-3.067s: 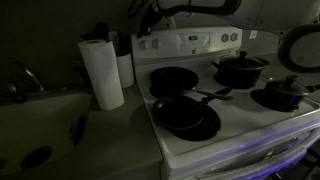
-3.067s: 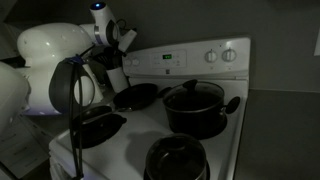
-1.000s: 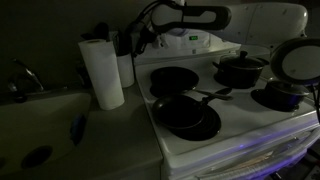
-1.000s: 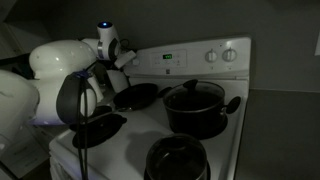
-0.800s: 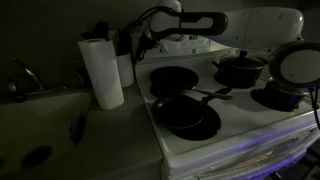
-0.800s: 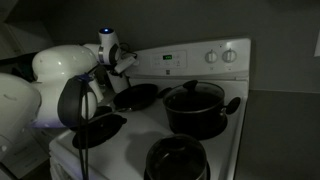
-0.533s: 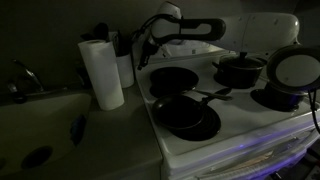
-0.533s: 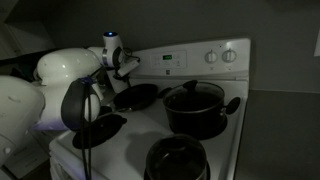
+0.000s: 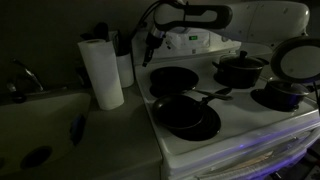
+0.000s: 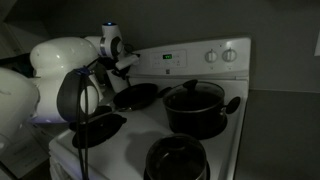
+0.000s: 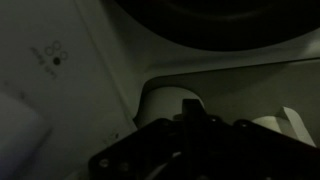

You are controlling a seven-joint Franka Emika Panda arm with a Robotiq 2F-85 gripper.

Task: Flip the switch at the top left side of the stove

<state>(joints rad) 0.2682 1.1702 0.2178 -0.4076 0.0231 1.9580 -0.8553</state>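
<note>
**Robot arm reaching to the back corner of a white stove in a dim kitchen**

The kitchen is very dark, with only a faint bluish glow along the front edge of the stove (image 9: 245, 112). The stove is white and crowded with black cookware. A frying pan (image 9: 185, 117) sits on a front burner, with a second pan (image 9: 173, 80) behind it. A lidded pot (image 9: 240, 68) stands on the other rear burner.

The stove's raised back panel (image 10: 195, 62) carries a small lit display (image 10: 167, 57) and round knobs (image 10: 211, 56).

Beside the stove runs a grey countertop (image 9: 115, 140). On it a tall paper towel roll (image 9: 101, 72) stands upright near the stove's back corner. Further from the stove is a sink (image 9: 50, 105) with a faucet (image 9: 25, 75).

A white robot arm (image 9: 200, 18) stretches across above the back panel. Its gripper (image 9: 150, 45) hangs at the panel's end nearest the paper towel roll, seen in both exterior views (image 10: 122, 70).

In the wrist view the gripper (image 11: 190, 118) is a dark shape mostly against the grey countertop. Its jaws are shut.
</note>
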